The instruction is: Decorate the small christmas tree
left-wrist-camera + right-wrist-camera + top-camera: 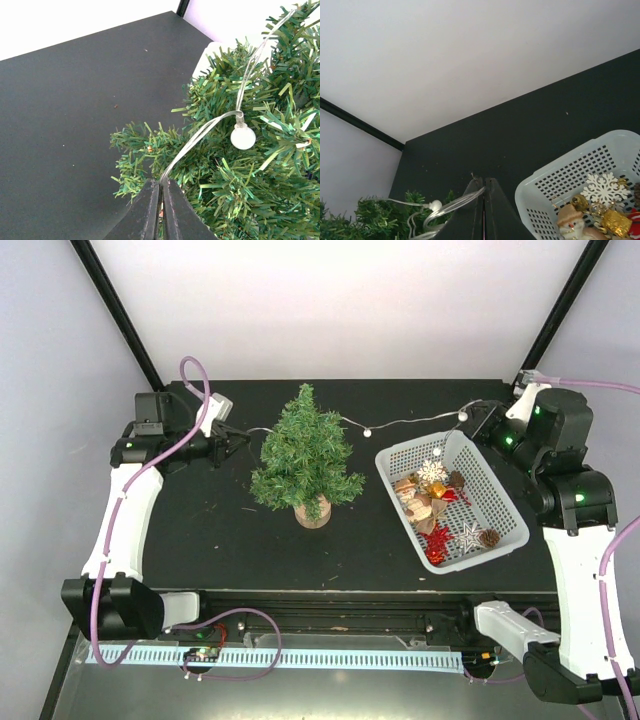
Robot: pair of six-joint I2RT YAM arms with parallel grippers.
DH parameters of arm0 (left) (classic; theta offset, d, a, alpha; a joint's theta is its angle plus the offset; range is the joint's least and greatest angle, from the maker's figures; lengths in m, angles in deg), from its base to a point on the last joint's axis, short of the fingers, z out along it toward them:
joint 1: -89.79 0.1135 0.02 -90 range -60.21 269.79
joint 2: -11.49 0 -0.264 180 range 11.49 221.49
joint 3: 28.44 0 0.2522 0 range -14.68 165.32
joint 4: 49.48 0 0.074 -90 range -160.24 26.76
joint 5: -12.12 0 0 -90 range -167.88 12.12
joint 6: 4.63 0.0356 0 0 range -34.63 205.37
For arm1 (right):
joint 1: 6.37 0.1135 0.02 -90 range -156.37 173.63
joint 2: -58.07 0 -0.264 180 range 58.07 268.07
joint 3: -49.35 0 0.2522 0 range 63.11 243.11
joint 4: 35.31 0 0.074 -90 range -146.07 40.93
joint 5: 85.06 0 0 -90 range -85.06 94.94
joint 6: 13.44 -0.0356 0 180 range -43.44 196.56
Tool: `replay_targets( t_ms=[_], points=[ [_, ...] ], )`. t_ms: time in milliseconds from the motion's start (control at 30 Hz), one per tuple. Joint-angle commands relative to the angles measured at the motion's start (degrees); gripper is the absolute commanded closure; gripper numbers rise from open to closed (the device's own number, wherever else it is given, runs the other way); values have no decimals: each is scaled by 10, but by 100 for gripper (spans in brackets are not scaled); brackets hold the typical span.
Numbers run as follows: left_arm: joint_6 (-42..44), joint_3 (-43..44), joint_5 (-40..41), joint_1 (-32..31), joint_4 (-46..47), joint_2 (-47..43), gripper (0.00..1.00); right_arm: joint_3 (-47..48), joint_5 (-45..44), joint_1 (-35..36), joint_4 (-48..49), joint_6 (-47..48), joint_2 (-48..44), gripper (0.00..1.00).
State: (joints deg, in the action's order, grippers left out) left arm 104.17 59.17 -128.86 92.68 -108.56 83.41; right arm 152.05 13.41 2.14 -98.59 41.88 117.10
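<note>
Two hands are clenched on one light string (pixel 400 423), one at each end of its visible run. The left hand (pixel 238 443) sits just beside the tree (pixel 305 460), on its left. In the left wrist view its fingers meet with the clear wire pinched between the tips. From there the wire rises across the branches to a round white bulb (pixel 243 137) resting against the needles. The right hand (pixel 482 422) is at the far corner of the basket (pixel 497 502), well apart from the tree. Its wrist view shows the jaws shut, with wire strands trailing from the tips toward the foliage.

Tree position: upright on its wooden stump (pixel 313 512), near the middle of the bench (pixel 200 530), between the left hand and the basket.

Purpose of the grip: holding the string at two points draws it into a span across the far side of the tree. This should allow it to be laid into the branches rather than dropped in a heap. Judged from the overhead view, the string meets the foliage only on the left and the upper right, so the wrap is at an early stage.

The basket sits to the right of the tree. Its ornaments (pixel 432 472) are near the right hand, and none is visible on the tree.
</note>
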Motion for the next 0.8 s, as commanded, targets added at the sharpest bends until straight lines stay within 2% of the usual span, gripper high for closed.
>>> replay_targets(
  t_ms=[0,300,667,767],
  points=[
    [1,8,-3,-8,14,3,93,-1,-20,-3,-19,21,-10,99],
    [13,-28,15,-44,14,-18,92,25,-47,-3,-62,43,-15,99],
    [6,-17,21,-53,23,-5,91,25,-43,-3,-58,42,-10,99],
    [4,-13,38,-53,24,-9,88,21,-47,-4,-60,40,-10,99]
  ],
)
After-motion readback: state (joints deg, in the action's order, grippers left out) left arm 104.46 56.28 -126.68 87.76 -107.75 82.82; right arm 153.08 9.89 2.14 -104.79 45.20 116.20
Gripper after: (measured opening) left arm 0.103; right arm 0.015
